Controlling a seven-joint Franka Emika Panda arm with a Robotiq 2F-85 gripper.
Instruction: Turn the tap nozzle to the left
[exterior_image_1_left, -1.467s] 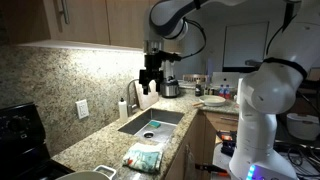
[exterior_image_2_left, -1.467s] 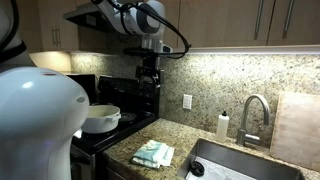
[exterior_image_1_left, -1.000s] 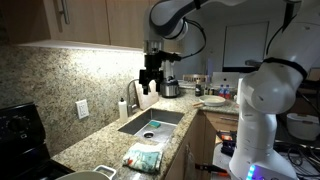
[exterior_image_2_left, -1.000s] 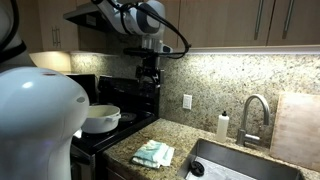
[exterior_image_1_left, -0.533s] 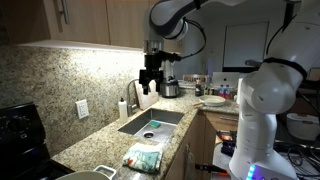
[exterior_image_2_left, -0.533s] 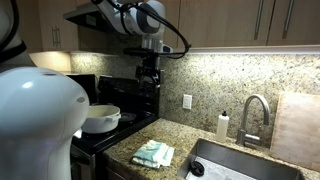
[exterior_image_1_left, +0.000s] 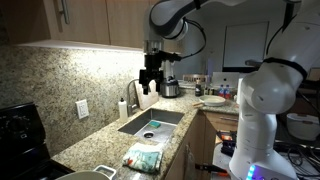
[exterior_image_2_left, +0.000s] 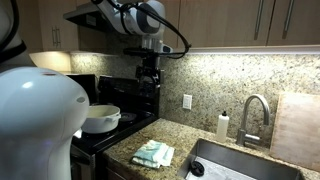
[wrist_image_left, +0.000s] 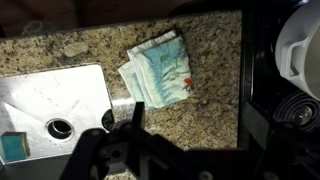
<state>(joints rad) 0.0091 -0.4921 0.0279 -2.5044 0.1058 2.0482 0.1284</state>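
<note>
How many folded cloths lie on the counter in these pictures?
1. The folded cloth lies on the granite counter beside the sink, towards the stove. The robot's body hides part of the counter, so more may be hidden.

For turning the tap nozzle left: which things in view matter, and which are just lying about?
Belongs to the job: tap nozzle, gripper.
Just lying about: folded cloth, soap bottle, white pot, cutting board.
</note>
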